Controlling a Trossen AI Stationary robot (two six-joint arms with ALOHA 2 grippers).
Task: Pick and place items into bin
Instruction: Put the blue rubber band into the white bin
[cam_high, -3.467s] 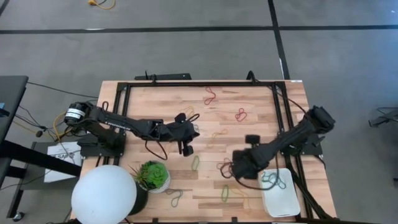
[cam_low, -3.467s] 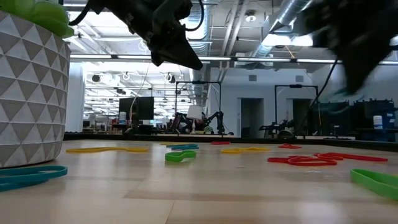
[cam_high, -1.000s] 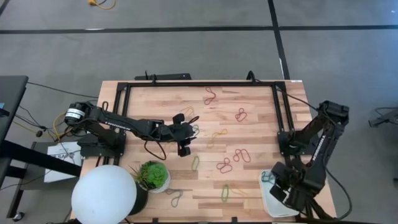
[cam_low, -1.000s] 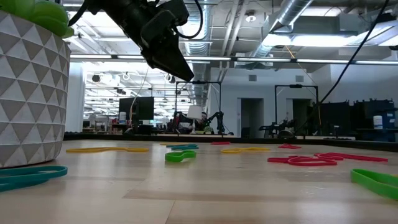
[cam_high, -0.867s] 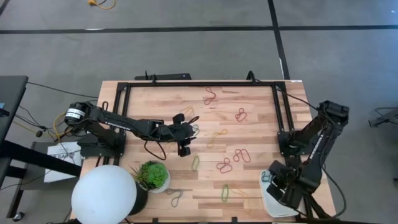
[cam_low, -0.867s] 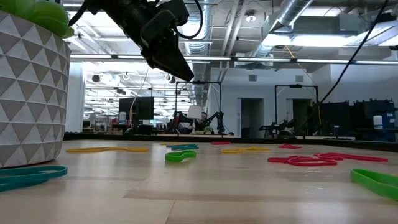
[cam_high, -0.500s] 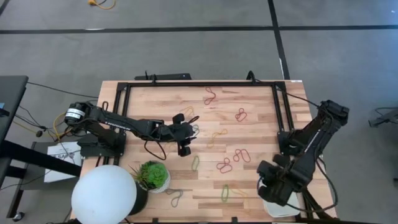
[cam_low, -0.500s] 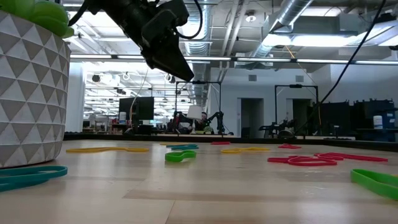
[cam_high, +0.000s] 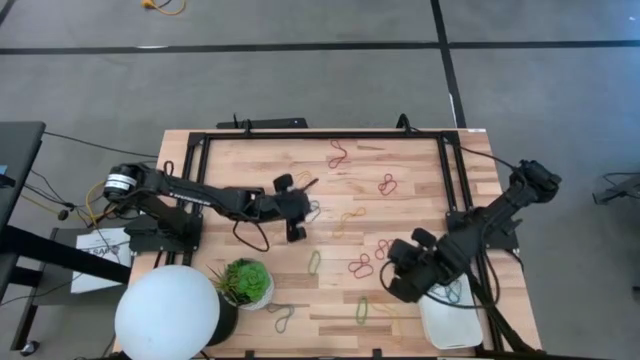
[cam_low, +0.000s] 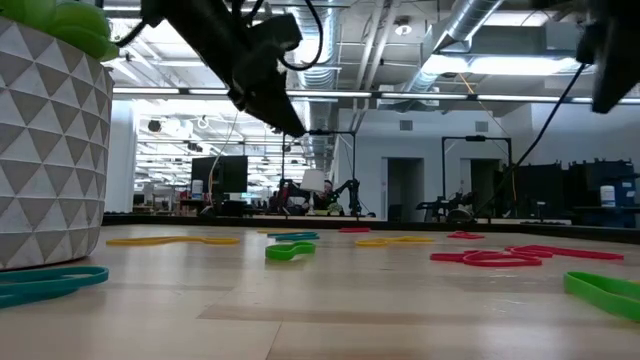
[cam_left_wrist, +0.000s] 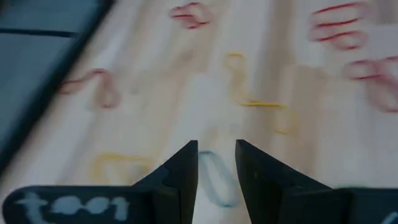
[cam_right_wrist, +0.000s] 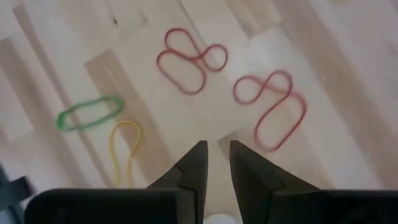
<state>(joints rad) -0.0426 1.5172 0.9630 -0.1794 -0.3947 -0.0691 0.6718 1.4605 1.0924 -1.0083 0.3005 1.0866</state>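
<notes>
A pale wooden table (cam_high: 250, 160) is seen from above, with small thin rubber-band loops scattered over its middle. At its near left corner stand a large white round lamp (cam_high: 167, 313) and a green potted plant (cam_high: 246, 281), with a teal loop (cam_high: 282, 317) lying just to the plant's right.

The left arm reaches from the table's left edge toward the centre. The left gripper (cam_high: 297, 212) hovers above the wood with its dark fingers (cam_left_wrist: 185, 171) held a narrow gap apart and nothing between them. A pale teal oval loop (cam_left_wrist: 214, 179) lies on the table right under that gap, and a yellow loop (cam_left_wrist: 252, 93) lies just beyond it.

Right of centre lie two twisted red loops (cam_high: 375, 257) side by side, with a green oval loop (cam_high: 362, 309) nearer the front edge.

The right arm stretches in from the table's right edge. The right gripper (cam_high: 400, 270) hangs over the wood just right of the red loops, its fingers (cam_right_wrist: 189, 171) also a narrow gap apart and empty.

The small shallow white rectangular plastic bin (cam_high: 455, 318) sits at the near right corner, just beside the right gripper, with a teal loop (cam_high: 452, 291) resting at its far end.
</notes>
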